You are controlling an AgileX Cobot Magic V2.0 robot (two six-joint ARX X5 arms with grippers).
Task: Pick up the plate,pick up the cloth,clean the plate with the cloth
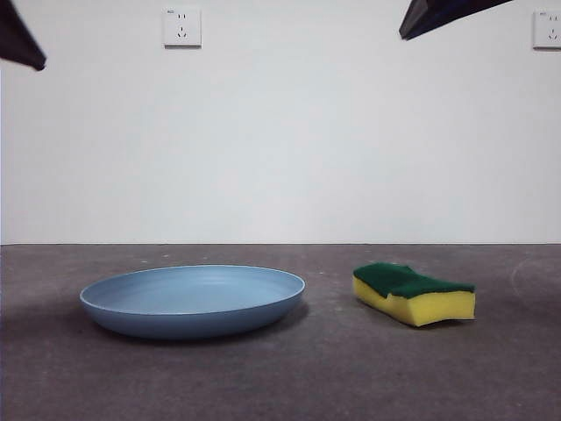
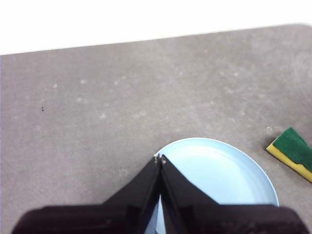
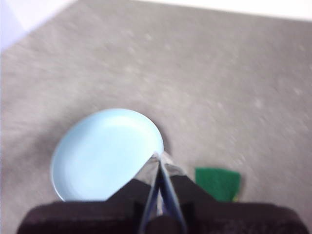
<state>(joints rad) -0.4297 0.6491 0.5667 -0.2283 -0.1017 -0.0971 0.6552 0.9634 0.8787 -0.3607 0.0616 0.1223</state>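
Observation:
The light-blue plate (image 1: 193, 299) lies flat on the grey table, left of centre. To its right sits the cloth (image 1: 414, 293), a yellow sponge block with a green top. Both arms hang high above the table. My left gripper (image 2: 160, 158) is shut and empty, its tips seen over the left rim of the plate (image 2: 219, 170), with the cloth (image 2: 293, 151) off to one side. My right gripper (image 3: 160, 157) is shut too and holds nothing; below it lie the plate (image 3: 105, 151) and the cloth (image 3: 218, 183). In the front view only a black tip shows at each top corner.
The grey table top (image 1: 280, 377) runs back to a white wall with two sockets (image 1: 182, 26). Bare table surrounds the plate and cloth on all sides.

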